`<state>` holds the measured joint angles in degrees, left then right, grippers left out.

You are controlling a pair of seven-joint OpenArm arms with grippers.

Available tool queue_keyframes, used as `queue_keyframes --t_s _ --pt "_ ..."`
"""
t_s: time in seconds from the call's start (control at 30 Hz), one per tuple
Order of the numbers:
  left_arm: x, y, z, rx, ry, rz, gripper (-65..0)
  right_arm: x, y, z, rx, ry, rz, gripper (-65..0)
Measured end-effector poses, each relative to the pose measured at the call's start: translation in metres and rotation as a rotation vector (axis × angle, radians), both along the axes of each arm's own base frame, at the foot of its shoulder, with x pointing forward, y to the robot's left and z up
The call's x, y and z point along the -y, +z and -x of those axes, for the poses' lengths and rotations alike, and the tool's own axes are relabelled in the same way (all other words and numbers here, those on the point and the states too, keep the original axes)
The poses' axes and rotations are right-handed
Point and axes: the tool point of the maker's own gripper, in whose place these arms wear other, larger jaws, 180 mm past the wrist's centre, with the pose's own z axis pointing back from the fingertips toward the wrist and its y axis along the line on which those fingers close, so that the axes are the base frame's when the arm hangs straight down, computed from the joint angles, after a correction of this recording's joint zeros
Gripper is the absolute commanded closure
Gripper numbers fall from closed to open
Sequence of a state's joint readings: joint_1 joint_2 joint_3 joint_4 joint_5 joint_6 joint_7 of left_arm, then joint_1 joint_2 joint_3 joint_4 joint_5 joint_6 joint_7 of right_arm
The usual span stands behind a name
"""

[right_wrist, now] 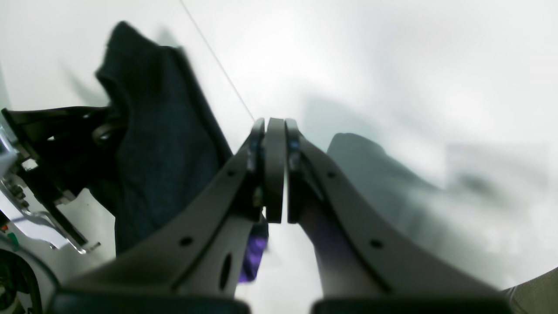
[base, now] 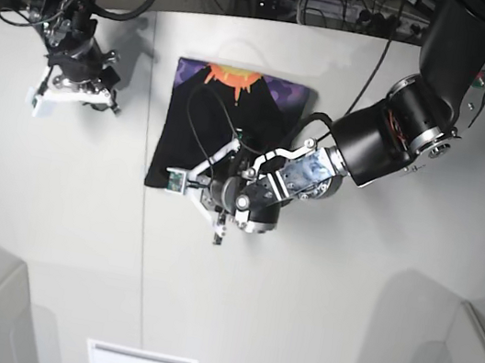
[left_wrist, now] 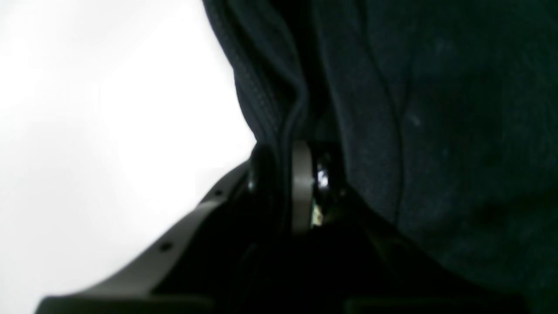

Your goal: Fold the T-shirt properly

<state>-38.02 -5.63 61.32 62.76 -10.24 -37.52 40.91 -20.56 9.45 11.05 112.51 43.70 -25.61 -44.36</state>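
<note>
The T-shirt [base: 223,132] lies partly folded near the middle of the white counter [base: 294,321], its purple and orange-red print showing along the far edge. The left hand [base: 212,197] sits at the shirt's near edge, clamped on a ridge of black cloth [left_wrist: 287,109]. The right hand [right_wrist: 274,174] hangs well off to the side with its jaws pressed together on nothing. Bare counter surrounds the shirt on every side.

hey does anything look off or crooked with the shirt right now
Nothing is damaged or spilled. The T-shirt lies folded into a fairly tidy rectangle, graphic upward. Only its near edge is disturbed: the left gripper pinches black cloth there.
</note>
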Motion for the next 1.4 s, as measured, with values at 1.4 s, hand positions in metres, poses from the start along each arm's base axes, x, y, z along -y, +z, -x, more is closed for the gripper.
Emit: queue_keyframes --t_s 1.4 --pt "-0.016 0.004 -0.017 0.014 0.115 -0.007 -6.9 0.000 -0.004 0.006 -0.019 0.003 0.000 0.0"
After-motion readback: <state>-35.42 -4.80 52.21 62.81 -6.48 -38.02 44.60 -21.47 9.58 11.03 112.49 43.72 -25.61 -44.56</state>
